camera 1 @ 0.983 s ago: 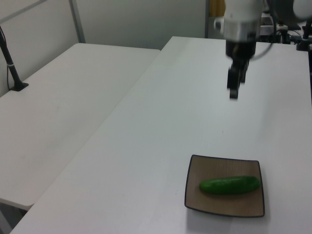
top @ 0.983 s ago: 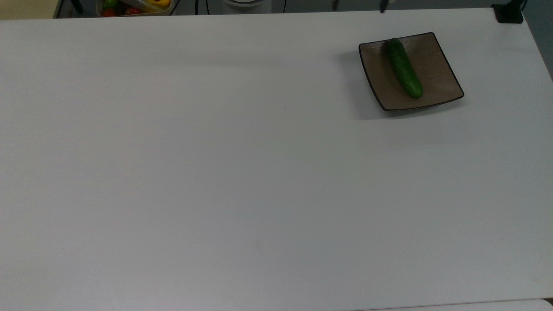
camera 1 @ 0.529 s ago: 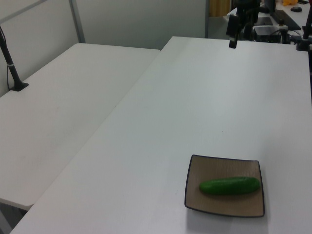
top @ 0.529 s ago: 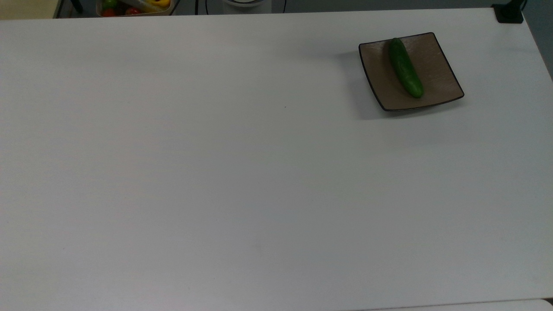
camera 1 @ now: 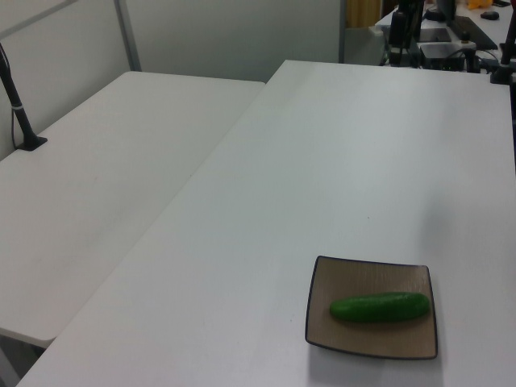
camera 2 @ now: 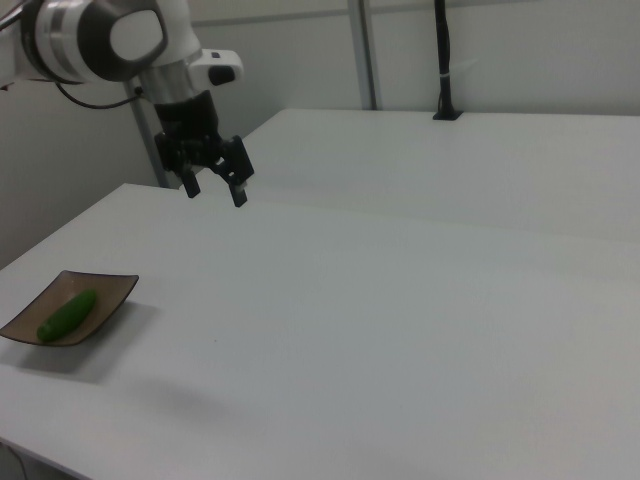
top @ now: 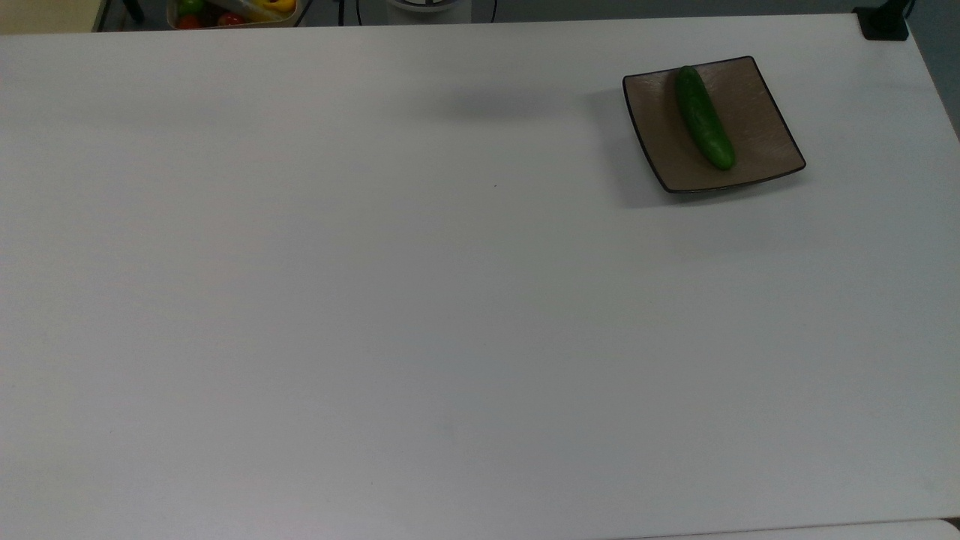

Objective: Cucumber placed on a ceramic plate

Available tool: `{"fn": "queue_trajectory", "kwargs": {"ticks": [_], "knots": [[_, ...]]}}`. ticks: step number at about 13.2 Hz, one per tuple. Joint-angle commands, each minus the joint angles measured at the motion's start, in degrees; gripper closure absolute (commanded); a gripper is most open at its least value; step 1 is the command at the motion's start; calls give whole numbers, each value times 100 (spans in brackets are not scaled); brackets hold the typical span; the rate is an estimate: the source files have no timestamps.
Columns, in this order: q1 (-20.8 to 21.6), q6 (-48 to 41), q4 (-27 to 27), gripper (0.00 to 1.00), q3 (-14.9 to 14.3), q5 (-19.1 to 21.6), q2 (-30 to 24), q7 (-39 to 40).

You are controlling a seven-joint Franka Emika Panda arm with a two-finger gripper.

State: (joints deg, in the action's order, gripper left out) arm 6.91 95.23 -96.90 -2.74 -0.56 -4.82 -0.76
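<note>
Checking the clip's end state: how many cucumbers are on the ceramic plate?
1. The cucumber lies diagonally across the ceramic plate, at the top view's upper right; none seems hidden.

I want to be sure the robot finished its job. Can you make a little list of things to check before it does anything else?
1. The cucumber lies on the ceramic plate: ok.
2. No part of the cucumber hangs past the plate's rim: ok.
3. The plate sits flat on the white table, away from the edges: ok.
4. The gripper is empty, fingers apart: ok.
5. The gripper is raised above the table, well clear of the plate: ok.
6. The cucumber will not roll: cannot tell, though it looks settled.
</note>
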Motion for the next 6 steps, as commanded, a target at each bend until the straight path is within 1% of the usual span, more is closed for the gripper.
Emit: {"fn": "queue_trajectory", "kwargs": {"ticks": [1,6], "knots": [[3,163,5,0,-139,170,42,322],[12,198,-13,0,-140,179,69,260]]}}
